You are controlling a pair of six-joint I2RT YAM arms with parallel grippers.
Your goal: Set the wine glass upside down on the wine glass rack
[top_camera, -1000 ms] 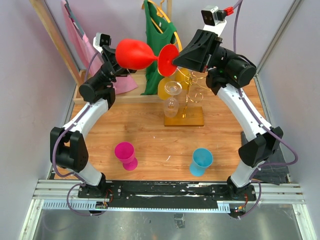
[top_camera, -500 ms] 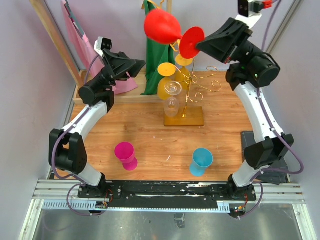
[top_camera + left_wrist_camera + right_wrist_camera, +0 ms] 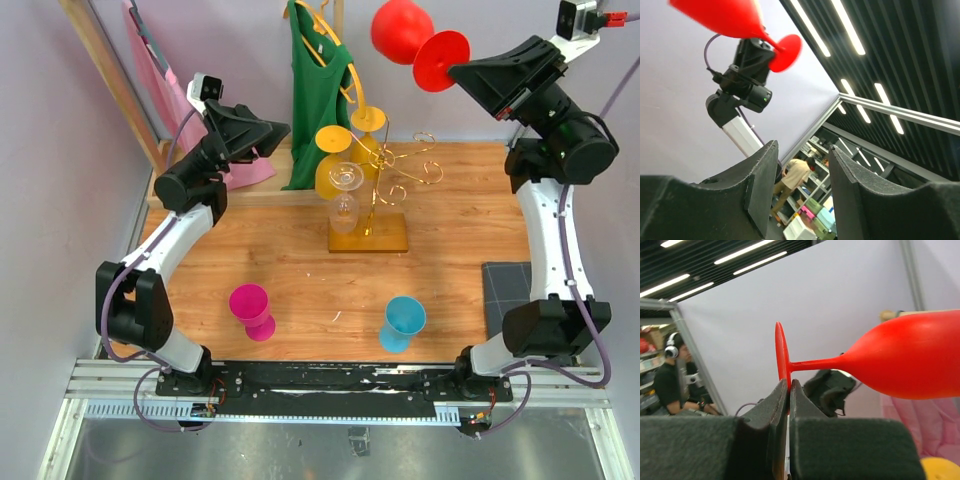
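Observation:
The red wine glass [image 3: 403,30] hangs high in the air at the back right, lying sideways with its bowl to the left. My right gripper [image 3: 462,70] is shut on the rim of its round foot [image 3: 782,357], and the bowl [image 3: 912,360] stretches off to the right in the right wrist view. The gold wine glass rack [image 3: 385,238] stands mid-table below and to the left of the glass, with yellow and clear glasses on its arms. My left gripper [image 3: 278,128] is open and empty at the back left; its wrist view looks up at the red glass [image 3: 722,15].
A magenta cup [image 3: 250,306] and a blue cup [image 3: 403,321] stand near the front. Behind the rack hang a green top [image 3: 318,95] and a pink garment [image 3: 165,95] on a wooden frame. A dark mat [image 3: 506,290] lies at the right edge.
The left gripper has let go of the glass's bowl and stayed back. The right arm has carried the glass by its foot upward and to the right.

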